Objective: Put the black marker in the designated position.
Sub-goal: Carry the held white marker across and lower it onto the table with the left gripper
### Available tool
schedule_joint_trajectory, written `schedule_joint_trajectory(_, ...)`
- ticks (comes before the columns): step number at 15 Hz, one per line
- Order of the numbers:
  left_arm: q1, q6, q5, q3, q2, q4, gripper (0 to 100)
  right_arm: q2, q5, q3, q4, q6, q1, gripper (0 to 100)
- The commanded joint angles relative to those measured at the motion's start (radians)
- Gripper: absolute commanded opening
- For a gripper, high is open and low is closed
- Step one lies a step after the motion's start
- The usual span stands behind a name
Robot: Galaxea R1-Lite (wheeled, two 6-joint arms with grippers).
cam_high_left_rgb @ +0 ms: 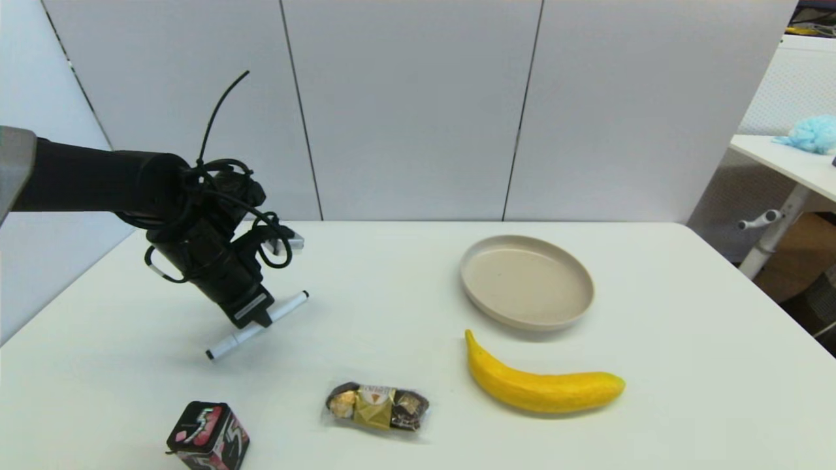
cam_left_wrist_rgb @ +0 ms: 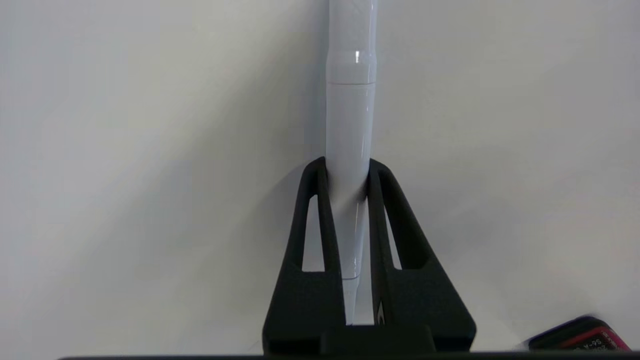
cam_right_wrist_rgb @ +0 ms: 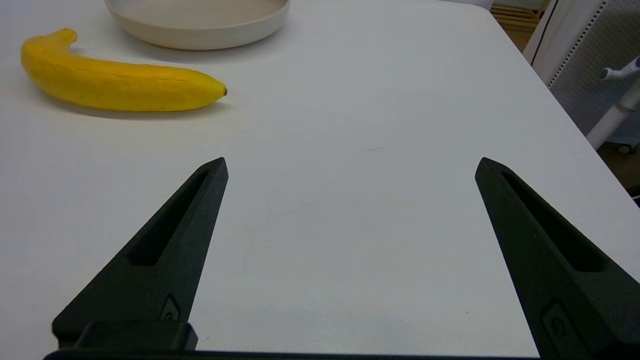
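Fingers (cam_left_wrist_rgb: 327,200) of the left gripper (cam_high_left_rgb: 256,321) pinch the black marker (cam_high_left_rgb: 257,325) tight near its middle, above the tabletop (cam_high_left_rgb: 392,307), so opening too high could let it drop and roll; the right gripper (cam_right_wrist_rgb: 350,167) waits wide open, holding nothing.

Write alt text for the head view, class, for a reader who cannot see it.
The left gripper holds the black marker slanted over the left of the white table. To the right lie a beige plate and a banana; near the front edge sit a wrapped chocolate pack and a small black-and-pink box.
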State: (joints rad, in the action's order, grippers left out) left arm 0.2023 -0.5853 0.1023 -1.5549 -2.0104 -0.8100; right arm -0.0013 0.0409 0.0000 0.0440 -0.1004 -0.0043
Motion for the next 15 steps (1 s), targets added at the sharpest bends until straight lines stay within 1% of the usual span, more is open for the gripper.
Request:
schedule_joint_trajectory(1, 0.029, -0.004, -0.001, -0.128, 0.01, -0.003, 0, 0.001, 0.001, 0.0, 0.0, -0.001, 0.0, 100)
schedule_joint_trajectory(4, 0.071, 0.01, -0.004, -0.286, -0.033, -0.003, 0, 0.001, 0.001, 0.0, 0.0, -0.001, 0.0, 100)
schedule_joint_trajectory(6, 0.131, 0.068, -0.004, -0.401, -0.076, 0.0, 0, 0.001, 0.001, 0.0, 0.0, -0.001, 0.0, 100)
schedule_joint_trajectory(7, 0.161, 0.102, -0.004, -0.43, -0.094, 0.028, 0, 0.001, 0.001, 0.0, 0.0, -0.001, 0.0, 100)
schedule_joint_trajectory(9, 0.22, 0.16, -0.004, -0.429, -0.137, 0.184, 0, 0.001, 0.001, 0.0, 0.0, -0.001, 0.0, 100)
schedule_joint_trajectory(11, 0.276, 0.182, -0.004, -0.43, -0.185, 0.333, 0, 0.001, 0.001, 0.0, 0.0, -0.001, 0.0, 100)
schedule_joint_trajectory(15, 0.336, 0.17, 0.0, -0.43, -0.295, 0.655, 0, 0.001, 0.001, 0.0, 0.0, -0.001, 0.0, 100)
